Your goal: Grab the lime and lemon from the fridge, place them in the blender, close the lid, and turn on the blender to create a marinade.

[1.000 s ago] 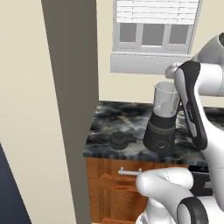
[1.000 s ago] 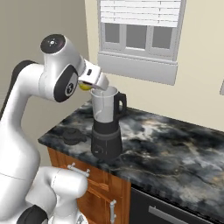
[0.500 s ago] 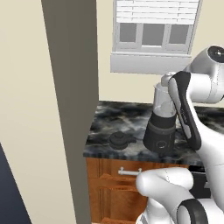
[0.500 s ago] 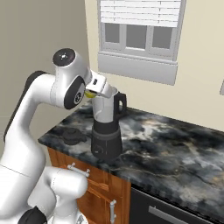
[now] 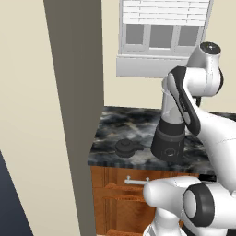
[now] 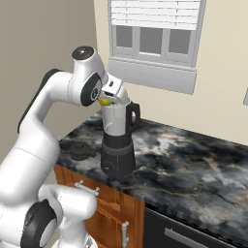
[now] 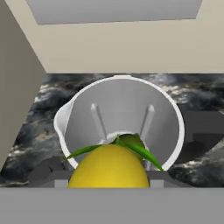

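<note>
Since a second ago your arm has swung in and lowered, so the gripper (image 6: 105, 100) now sits just above the open mouth of the blender (image 6: 117, 145). Your jaws are clamped on the lemon (image 7: 109, 169), which hangs directly over the jar opening. Below the lemon, at the bottom of the jar, you can see the lime (image 7: 132, 141) already inside. Off to the tool's left, on the dark marbled counter (image 6: 193, 160), the lid (image 5: 126, 147) lies beside the blender's base, apart from it.
</note>
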You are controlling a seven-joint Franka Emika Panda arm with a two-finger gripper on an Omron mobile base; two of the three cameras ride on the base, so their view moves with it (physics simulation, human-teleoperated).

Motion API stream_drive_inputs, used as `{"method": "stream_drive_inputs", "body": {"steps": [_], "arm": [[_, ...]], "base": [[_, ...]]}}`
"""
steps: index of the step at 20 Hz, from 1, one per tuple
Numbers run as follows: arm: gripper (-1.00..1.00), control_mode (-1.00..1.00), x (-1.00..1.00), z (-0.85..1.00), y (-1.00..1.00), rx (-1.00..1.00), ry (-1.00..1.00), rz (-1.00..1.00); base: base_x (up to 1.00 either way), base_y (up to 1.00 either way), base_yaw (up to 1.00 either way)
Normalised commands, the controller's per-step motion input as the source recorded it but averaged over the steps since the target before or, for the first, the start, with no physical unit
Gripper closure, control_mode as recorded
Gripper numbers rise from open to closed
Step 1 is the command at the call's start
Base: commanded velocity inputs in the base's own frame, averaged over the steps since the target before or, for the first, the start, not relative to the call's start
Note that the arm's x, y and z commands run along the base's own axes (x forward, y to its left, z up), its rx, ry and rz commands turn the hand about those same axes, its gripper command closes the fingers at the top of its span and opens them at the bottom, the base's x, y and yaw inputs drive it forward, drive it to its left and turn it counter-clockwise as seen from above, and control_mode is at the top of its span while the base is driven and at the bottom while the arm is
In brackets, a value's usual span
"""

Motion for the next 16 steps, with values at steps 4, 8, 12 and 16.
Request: {"method": "stream_drive_inputs", "body": {"steps": [4,8,12,16], "arm": [[1.0,-1.0,0.49,-0.11,-0.2,0.02,0.02,0.03],[1.0,-1.0,0.38,-0.29,-0.29,0.04,-0.05,0.03],[1.0,-1.0,0.26,-0.5,-0.24,0.02,-0.1,0.03],[-1.0,-1.0,0.29,-0.5,-0.12,0.0,-0.06,0.02]], "base": [[0.0,0.0,0.0],[0.0,0.0,0.0],[0.0,0.0,0.0],[0.0,0.0,0.0]]}}
